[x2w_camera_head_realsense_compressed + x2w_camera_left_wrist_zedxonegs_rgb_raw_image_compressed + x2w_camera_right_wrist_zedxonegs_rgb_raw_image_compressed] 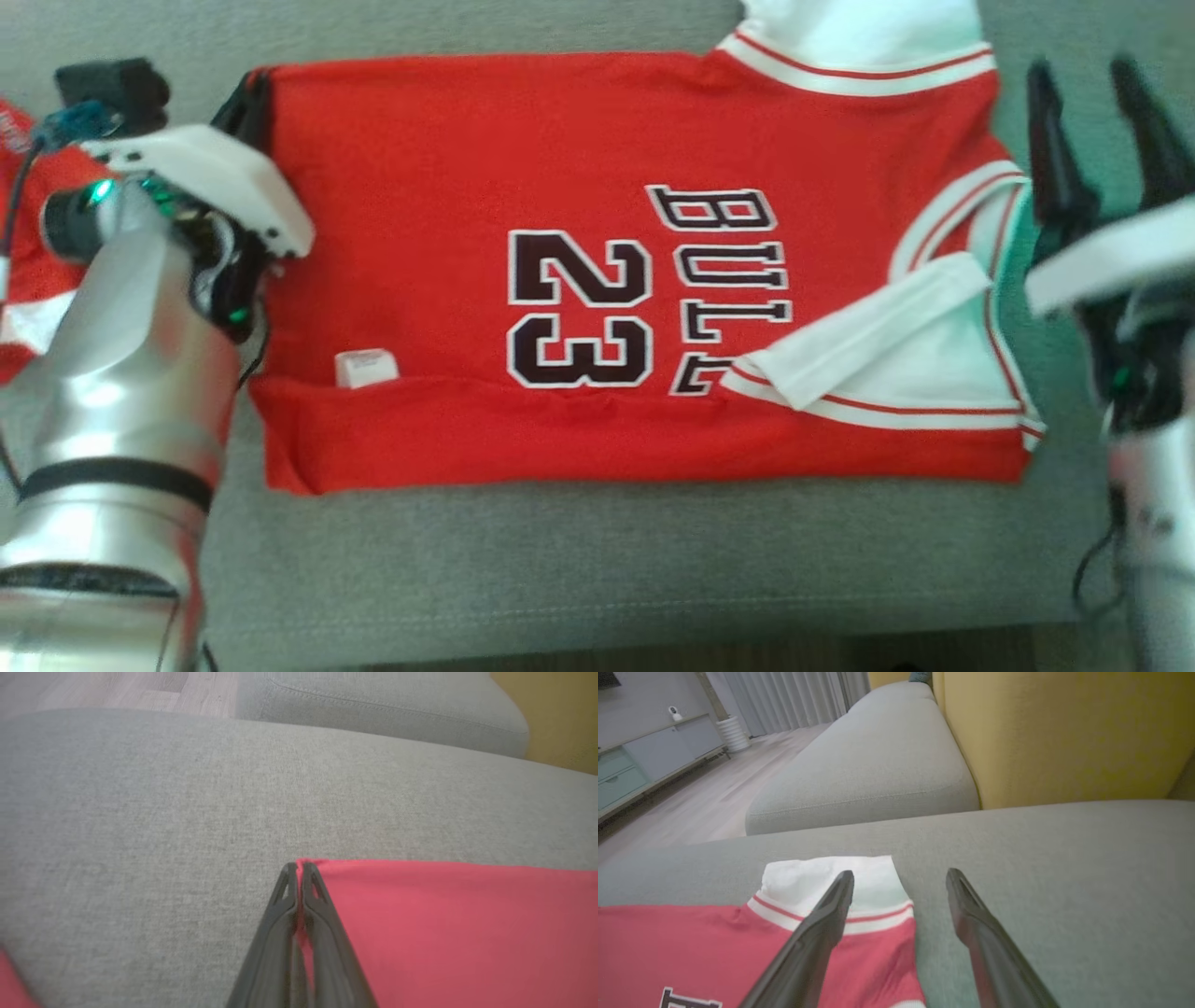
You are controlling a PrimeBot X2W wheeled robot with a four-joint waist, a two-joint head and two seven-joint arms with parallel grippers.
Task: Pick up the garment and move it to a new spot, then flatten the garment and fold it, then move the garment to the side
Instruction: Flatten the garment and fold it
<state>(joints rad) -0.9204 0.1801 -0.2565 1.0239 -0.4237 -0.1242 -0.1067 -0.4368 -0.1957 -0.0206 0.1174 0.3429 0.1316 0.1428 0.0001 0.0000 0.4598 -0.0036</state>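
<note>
The garment is a red jersey with black "23" lettering and white trimmed sleeves, spread flat and sideways on a grey sofa cushion, its near long edge folded over. My left gripper sits at the jersey's far left corner. In the left wrist view its fingers are shut on that corner of the garment, with red cloth showing between them. My right gripper hovers open off the jersey's right end. In the right wrist view this gripper stands open above the white sleeve and the cushion beside it.
More red and white cloth lies at the far left behind my left arm. The cushion's front edge runs along the bottom. A yellow backrest, a second grey cushion, wooden floor and a low cabinet lie beyond.
</note>
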